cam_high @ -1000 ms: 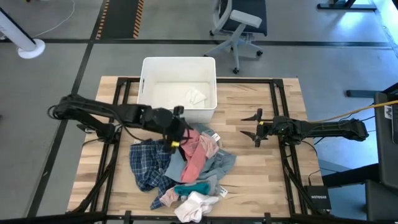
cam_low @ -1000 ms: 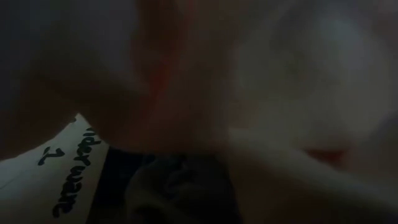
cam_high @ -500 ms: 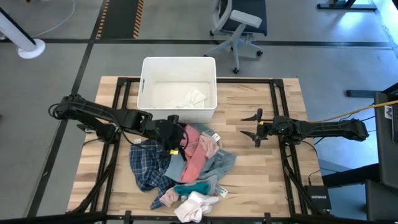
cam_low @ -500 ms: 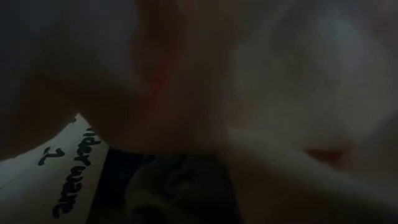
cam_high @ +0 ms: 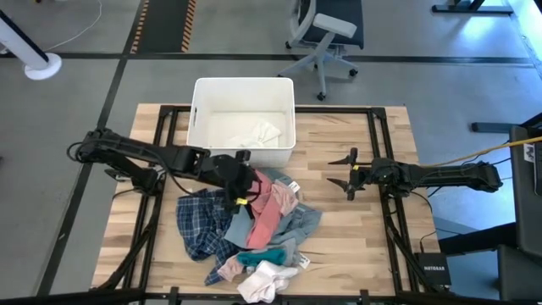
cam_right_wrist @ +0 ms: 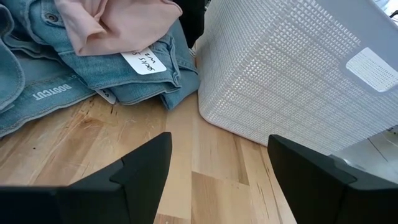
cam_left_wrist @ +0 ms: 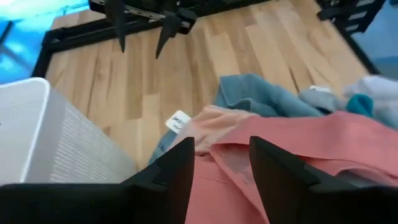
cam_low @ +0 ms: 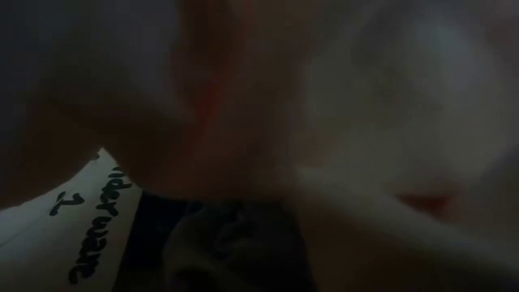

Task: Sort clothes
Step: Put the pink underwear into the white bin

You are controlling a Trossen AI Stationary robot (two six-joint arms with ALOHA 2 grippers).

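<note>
The clothes lie in a pile on the wooden table, in front of the white bin. The pile holds a plaid shirt, a pink piece, a grey-blue piece, a teal piece and a white piece. Another white piece lies inside the bin. My left gripper is open at the pile's far edge, slanting down over the pink piece. My right gripper waits open to the right of the pile, with only bare wood and the bin's corner ahead between its fingers. My left gripper stands open with its fingers on either side of a fold of the pink piece, coming from the far left and slanting down. I cannot tell whether the fingers touch the cloth.
The bin's wall stands close beside my left gripper. A black metal frame runs along the table's edges. Cloth with a white handwritten label covers the low view. Bare wood shows to the right of the pile.
My left gripper has tipped a little further down over the far edge of the pile. The clothes lie as they did.
</note>
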